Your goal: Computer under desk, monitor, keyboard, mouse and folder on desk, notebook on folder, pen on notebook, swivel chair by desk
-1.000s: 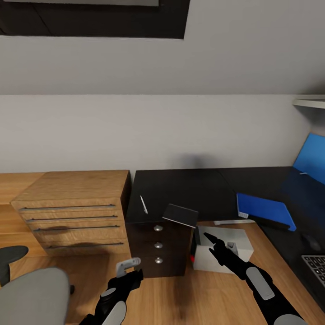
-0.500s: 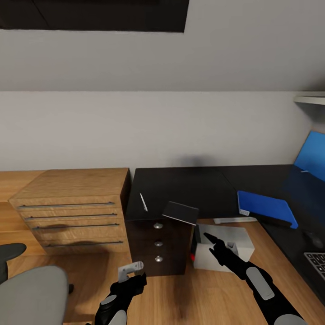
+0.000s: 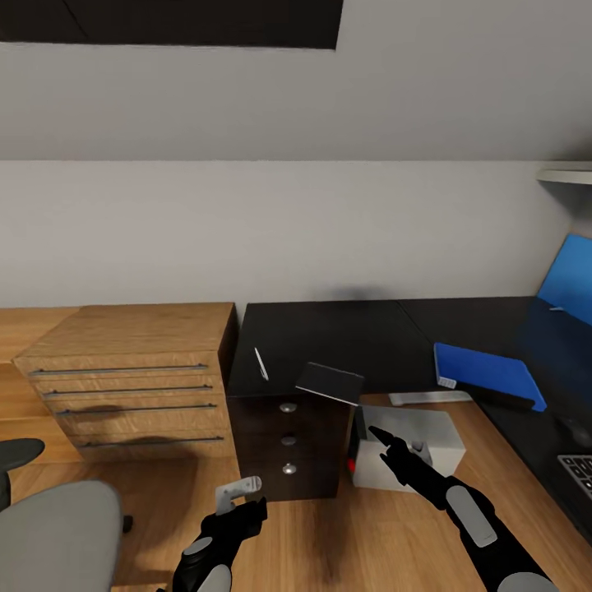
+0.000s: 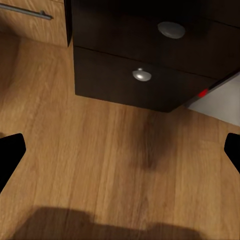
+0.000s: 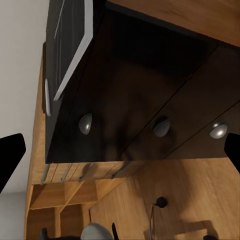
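Observation:
The black desk (image 3: 345, 333) carries a white pen (image 3: 261, 363), a grey notebook (image 3: 330, 383) overhanging its front edge, and the blue folder (image 3: 485, 375). The keyboard (image 3: 580, 472) shows at the right edge, with the small dark mouse (image 3: 572, 430) just beyond it. The grey-white computer (image 3: 411, 448) stands under the desk beside the drawer unit (image 3: 288, 448). The swivel chair (image 3: 49, 534) is at the lower left. My left gripper (image 3: 238, 495) (image 4: 120, 155) hangs open before the drawers. My right gripper (image 3: 383, 437) (image 5: 120, 155) is open near the computer, below the notebook (image 5: 70, 45). The monitor is on the desk at the far right.
A low oak cabinet (image 3: 123, 378) with several drawers stands left of the desk against the grey wall. The blue monitor screen (image 3: 567, 279) and a shelf (image 3: 567, 176) are at the far right. Oak floor (image 3: 329, 534) lies open in front of the drawer unit.
The camera has shifted slightly, so the scene sits a little higher. My left gripper has dropped a little lower in front of the drawers. The right arm has hardly moved.

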